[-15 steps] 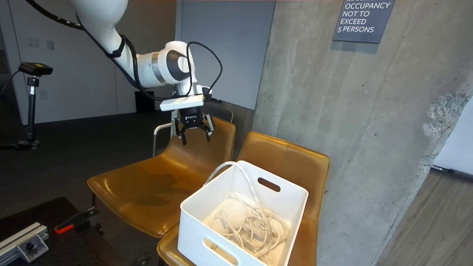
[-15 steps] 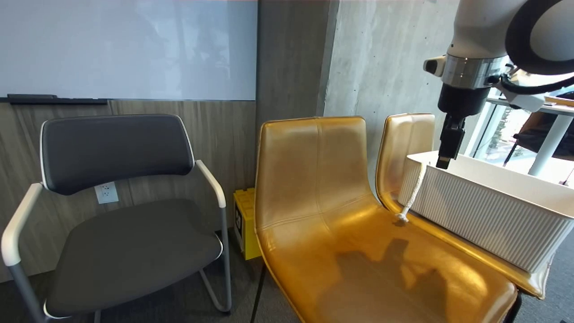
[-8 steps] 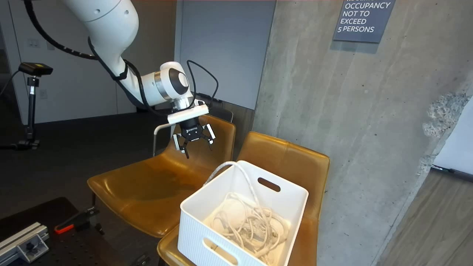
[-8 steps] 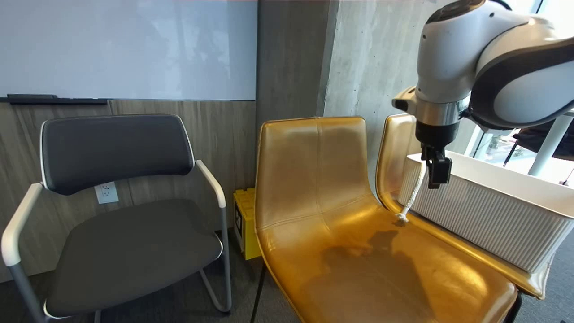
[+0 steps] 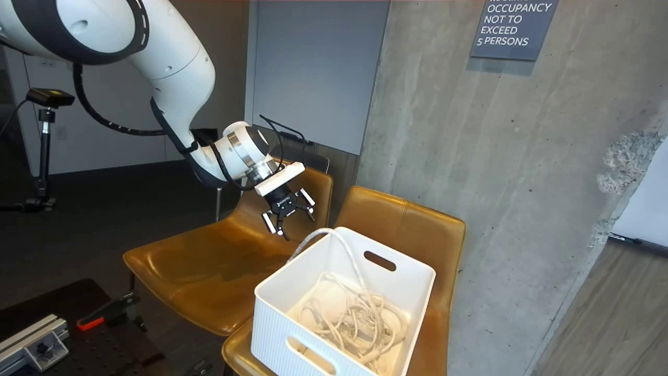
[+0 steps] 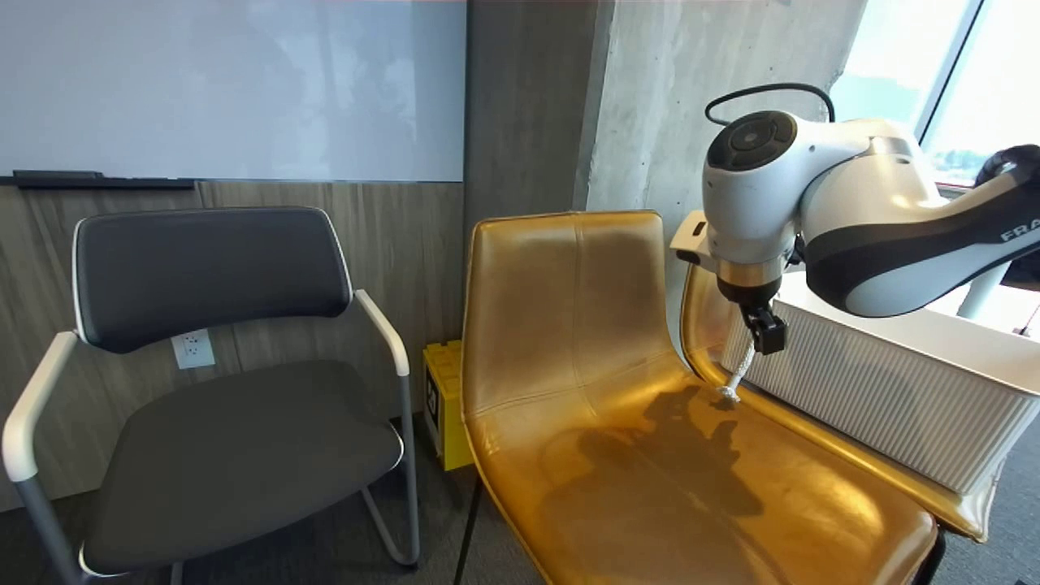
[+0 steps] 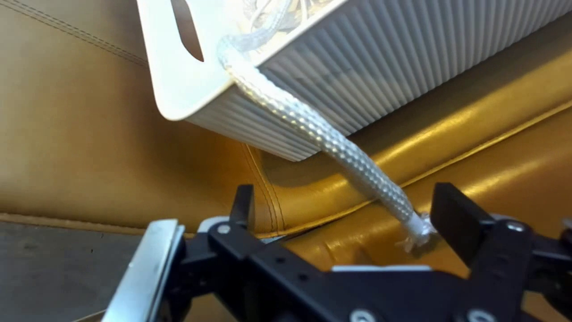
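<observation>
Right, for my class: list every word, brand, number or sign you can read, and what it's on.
"OCCUPANCY NOT TO EXCEED 5 PERSONS": on the sign; the line above is cut off.
"FRA": on the arm, cut off at the picture's edge.
On the gripper: lettering too blurred to read.
On the yellow box: label too small.
On the camera: yellow mark too small.

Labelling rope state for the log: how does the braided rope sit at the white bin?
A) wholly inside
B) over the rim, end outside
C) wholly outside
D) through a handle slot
B: in the wrist view the braided rope crosses the rim of the white bin, its frayed end outside and ungripped by the open claw.
</observation>
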You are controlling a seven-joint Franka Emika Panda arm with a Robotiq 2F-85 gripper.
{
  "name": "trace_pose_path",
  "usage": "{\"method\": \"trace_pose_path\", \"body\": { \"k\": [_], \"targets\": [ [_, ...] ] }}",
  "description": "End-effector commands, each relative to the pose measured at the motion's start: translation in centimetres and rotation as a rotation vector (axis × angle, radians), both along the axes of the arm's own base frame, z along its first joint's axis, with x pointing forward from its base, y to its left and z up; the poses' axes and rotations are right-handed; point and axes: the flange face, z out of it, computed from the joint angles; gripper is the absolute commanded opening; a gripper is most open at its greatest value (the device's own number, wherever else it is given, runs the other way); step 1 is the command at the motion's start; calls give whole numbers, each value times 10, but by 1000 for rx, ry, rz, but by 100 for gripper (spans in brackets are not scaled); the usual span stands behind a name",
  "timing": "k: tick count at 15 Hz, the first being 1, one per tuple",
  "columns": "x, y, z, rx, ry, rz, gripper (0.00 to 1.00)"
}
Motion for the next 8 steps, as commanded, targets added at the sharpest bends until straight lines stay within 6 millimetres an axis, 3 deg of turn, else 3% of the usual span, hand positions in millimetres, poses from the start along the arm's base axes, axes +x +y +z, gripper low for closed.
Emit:
{"method": "trace_pose_path", "body": {
  "k": [1, 8],
  "targets": [
    [17, -7, -4, -99, 4, 67, 100],
    [11, -25, -12, -171, 76, 65, 100]
  ]
}}
